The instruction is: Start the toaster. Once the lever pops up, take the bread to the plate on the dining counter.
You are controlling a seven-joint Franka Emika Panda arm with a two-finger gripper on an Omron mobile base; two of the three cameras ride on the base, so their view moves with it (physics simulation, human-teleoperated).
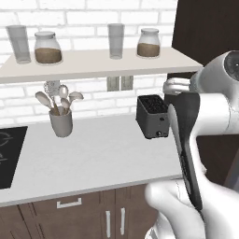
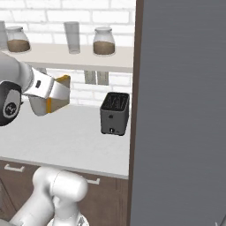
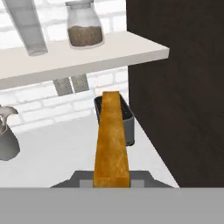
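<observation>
A white brick wall backs this kitchen corner, with a long pale shelf [image 1: 93,63] carrying two glass jars and two tumblers, and a tall dark cabinet panel [image 2: 181,110] closing the scene on the right. Below the shelf runs the white bench [image 1: 93,154] over brown cabinet doors, a black hob set into its left end. A grey utensil cup [image 1: 61,122] full of spoons stands toward the left; the toaster [image 1: 152,115] sits against the wall near the dark panel, its slots looking empty from above.

The bread [image 3: 112,138] is out of the toaster and in the air in front of it, seen edge-on in the hand view as a golden strip running away from the camera, and as a tan-edged slice at the arm's tip in the right base view [image 2: 56,95].

The step in hand appears to be the carry: the slice is lifted clear, and neither the plate nor the dining counter can be seen, so the base probably has to turn or drive away from this bench. To do that well, keep the slice level and the pinch steady, draw it back from the shelf's underside and the dark panel before swinging, and move smoothly, since a thin slice held near one edge could pivot or slip.

The end effector [image 3: 112,179] is closed narrowly on the bread, its two dark tips pressed against the slice's flat faces at the near edge, touching nothing else.
</observation>
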